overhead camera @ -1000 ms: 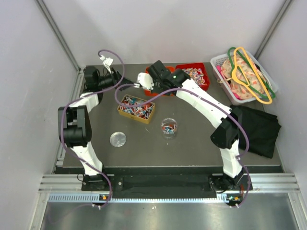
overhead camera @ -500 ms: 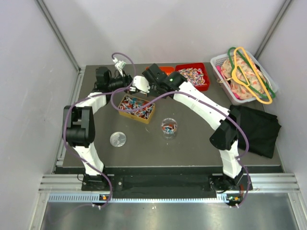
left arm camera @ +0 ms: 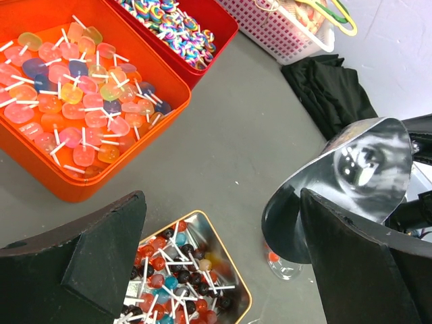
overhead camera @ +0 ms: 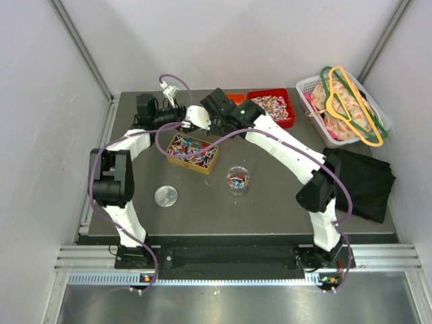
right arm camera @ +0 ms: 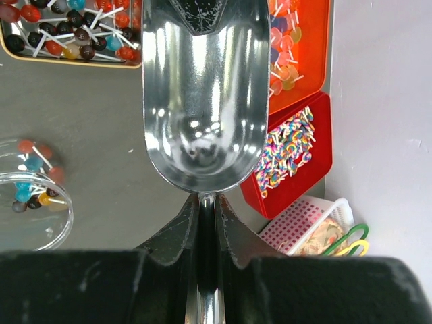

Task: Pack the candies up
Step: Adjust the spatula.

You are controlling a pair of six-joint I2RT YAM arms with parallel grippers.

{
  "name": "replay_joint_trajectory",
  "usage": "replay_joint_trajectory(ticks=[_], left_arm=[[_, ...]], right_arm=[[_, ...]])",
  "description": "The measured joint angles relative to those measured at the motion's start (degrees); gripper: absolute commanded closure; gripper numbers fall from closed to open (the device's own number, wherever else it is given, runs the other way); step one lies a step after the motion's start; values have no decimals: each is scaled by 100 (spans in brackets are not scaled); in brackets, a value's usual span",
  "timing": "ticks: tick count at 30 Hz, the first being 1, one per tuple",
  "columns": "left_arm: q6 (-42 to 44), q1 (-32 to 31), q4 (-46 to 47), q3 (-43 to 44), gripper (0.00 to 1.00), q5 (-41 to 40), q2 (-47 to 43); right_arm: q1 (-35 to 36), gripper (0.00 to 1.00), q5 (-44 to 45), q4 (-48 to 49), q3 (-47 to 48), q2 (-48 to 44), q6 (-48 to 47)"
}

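The candies are small round sweets on thin white sticks, in red, blue and dark colours. They lie heaped loose in a gold tin on the left half of the surface. A few more lie in the clear jar nearer the arms, and a round lid lies apart from it to the left.

The right tool is clamped on the thin handle of a metal scoop. The scoop's bowl is empty and hangs near the tin's far edge. The left tool stands fully apart, holding nothing, just beside the scoop's bowl.

Each candy probably weighs next to nothing and is hard, so crushing is not much of a worry. The sticks are the trouble: they cross and tangle in the heap, so lifting one candy likely drags its neighbours along. The glossy heads also look slippery under a pinch. For picking singly, the stick close to the head seems the best hold.

The scoop suits them better. Driven low under the heap, it should lift several at once, though sticks hanging over its rim may tip candies out on the way. The jar's mouth looks scarcely wider than the scoop, so a slow tilt seems wise.
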Motion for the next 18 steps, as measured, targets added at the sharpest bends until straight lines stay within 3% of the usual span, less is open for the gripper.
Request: replay_joint_trajectory(ticks=[18], left_arm=[[192, -22, -199, 11, 1, -28, 20]], right_arm=[[9, 100, -116, -166, 264, 0, 92]])
